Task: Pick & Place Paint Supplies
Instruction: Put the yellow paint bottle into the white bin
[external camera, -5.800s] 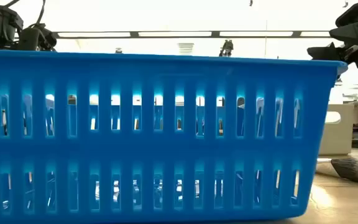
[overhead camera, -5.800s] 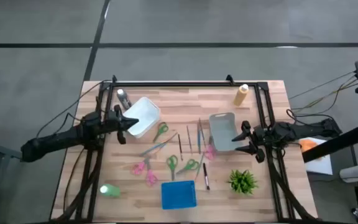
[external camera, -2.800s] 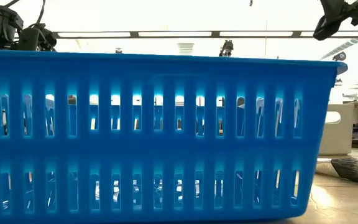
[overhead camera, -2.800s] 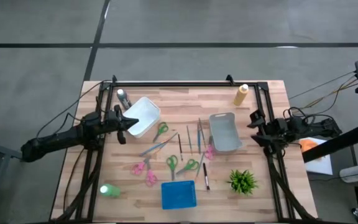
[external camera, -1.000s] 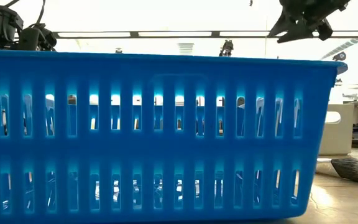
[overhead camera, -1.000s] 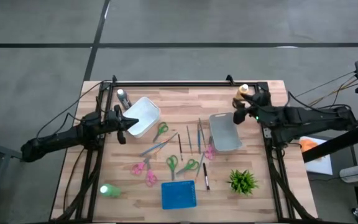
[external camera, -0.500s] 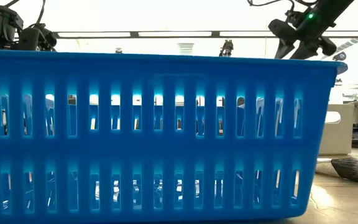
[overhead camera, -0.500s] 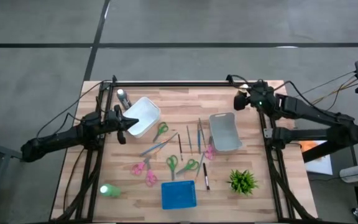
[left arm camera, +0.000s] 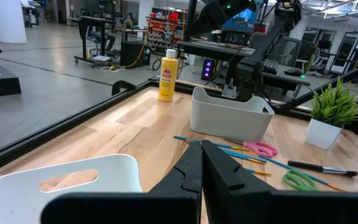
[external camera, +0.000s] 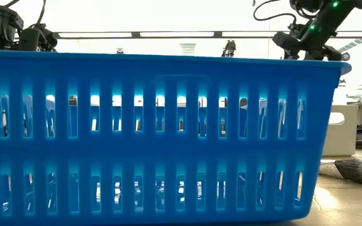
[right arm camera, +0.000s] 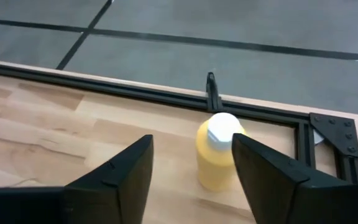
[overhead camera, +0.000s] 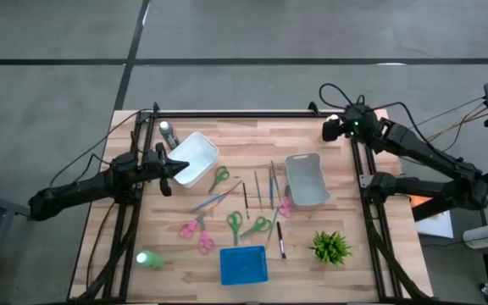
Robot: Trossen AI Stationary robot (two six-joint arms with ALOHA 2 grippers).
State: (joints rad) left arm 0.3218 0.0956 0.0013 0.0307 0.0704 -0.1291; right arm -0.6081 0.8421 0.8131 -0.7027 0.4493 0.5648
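Right wrist view shows the right gripper (right arm camera: pixel 191 171) with its 2 fingers spread wide apart, and the yellow-orange bottle (right arm camera: pixel 219 152) standing upright just beyond them, off to the right of the gap's centre but not yet between the fingers. Nothing is held. The step in hand looks like the approach to a first pick: the gripper is not yet lined up on the bottle and needs to come forward and down until the fingers straddle the body, then close below the white cap.

From the high view, the right gripper (overhead camera: pixel 332 130) hangs over the far right corner of the desk (overhead camera: pixel 371 254), which is where that bottle stands, close to the black frame rail. That rail leaves little room behind the bottle, so a gentle advance seems wise to avoid tipping it.

The left gripper (left arm camera: pixel 202 163) waits with fingers pressed together beside the white bin (overhead camera: pixel 195 158) on the left side, holding nothing. Brushes (overhead camera: pixel 271 182) lie flat mid-desk, next to the grey bin (overhead camera: pixel 307 180).
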